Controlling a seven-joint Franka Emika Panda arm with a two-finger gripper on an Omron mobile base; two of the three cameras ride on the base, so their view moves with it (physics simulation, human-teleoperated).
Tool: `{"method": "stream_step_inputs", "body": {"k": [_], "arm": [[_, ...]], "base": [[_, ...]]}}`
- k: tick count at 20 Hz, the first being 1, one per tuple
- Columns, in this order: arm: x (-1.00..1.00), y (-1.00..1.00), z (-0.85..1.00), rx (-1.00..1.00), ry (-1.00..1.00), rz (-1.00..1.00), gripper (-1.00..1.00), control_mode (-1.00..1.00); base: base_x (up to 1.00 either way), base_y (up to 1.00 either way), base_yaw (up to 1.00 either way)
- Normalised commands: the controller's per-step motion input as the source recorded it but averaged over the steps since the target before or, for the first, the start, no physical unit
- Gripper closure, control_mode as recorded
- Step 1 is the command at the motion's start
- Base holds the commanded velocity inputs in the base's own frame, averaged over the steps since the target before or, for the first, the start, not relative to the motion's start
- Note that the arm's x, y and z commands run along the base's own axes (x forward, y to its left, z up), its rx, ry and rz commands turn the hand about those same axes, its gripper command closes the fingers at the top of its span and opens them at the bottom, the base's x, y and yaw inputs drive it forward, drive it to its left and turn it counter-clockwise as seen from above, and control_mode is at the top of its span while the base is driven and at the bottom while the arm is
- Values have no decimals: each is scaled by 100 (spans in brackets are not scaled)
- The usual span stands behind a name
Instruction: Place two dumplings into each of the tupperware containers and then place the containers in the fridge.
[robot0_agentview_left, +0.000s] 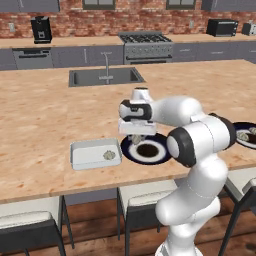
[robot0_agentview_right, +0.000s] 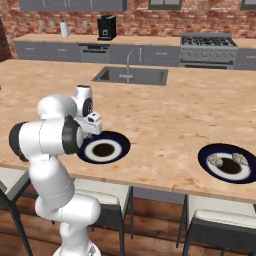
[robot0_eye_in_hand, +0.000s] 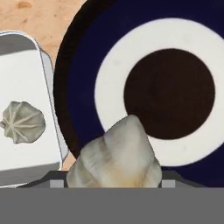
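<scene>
Whitish container (robot0_agentview_left: 95, 154): on the counter just left of the near plate; one dumpling (robot0_agentview_left: 108, 155) lies by its right wall.
Gripper (robot0_agentview_left: 136, 136): above the near plate's (robot0_agentview_left: 147, 150) left rim, jaws clamped on a second dumpling (robot0_eye_in_hand: 116, 159); fingertips hidden behind it.
Near plate: partly covered by the arm in the right base view.
Far plate (robot0_agentview_right: 227, 163): well to the right, holds two dumplings (robot0_agentview_right: 215, 160); cut off in the left base view.
</scene>
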Motion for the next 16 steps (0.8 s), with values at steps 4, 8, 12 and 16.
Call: {"method": "stream_step_inputs", "body": {"k": [4,8,12,16], "arm": [[1,100,0,0,0,5,100,-100],[9,100,0,0,0,5,100,-100],[8,99,0,0,0,3,100,-100],[6,91,0,0,0,3,100,-100]], "base": [[0,0,0],[0,0,0],[0,0,0],[0,0,0]]}}
